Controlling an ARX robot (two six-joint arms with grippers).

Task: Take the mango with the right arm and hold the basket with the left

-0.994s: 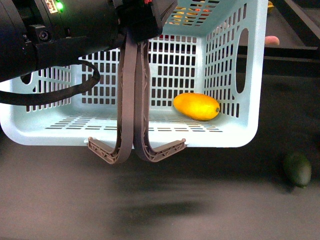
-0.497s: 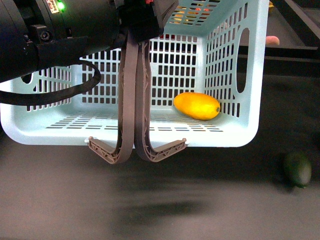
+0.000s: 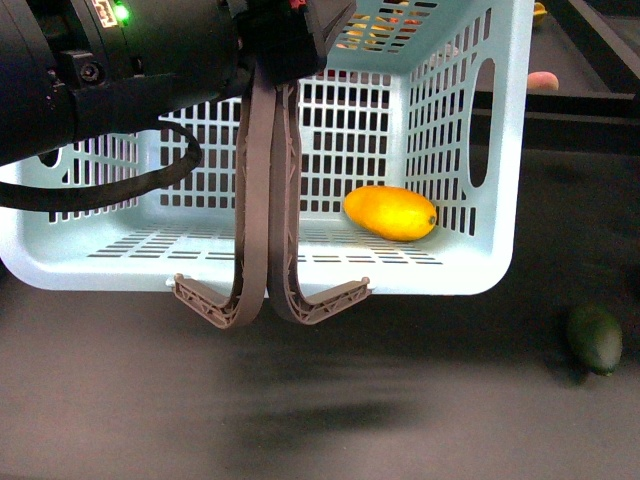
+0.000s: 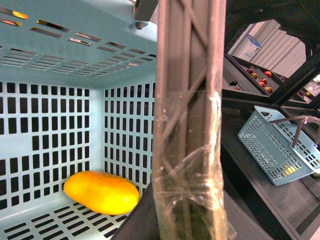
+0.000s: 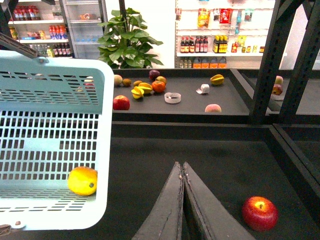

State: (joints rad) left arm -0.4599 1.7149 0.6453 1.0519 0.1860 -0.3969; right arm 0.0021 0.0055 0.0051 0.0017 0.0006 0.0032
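— One mango (image 3: 390, 213) inside tipped basket (image 3: 500, 265), low against slotted wall near a corner, mouth facing robot. Failure modes?
— Rolling out over open rim on any swing. Left fingers (image 3: 300, 45) apparently clamped on paired handles (image 3: 268, 200); contact mostly hidden. Slip there, whole load dropped.
— Right fingers (image 5: 182, 165)?
— Pressed together, empty, over bench (image 5: 225, 165), apart from basket. Rim knock on approach, swing started. Slow, level carry advised.
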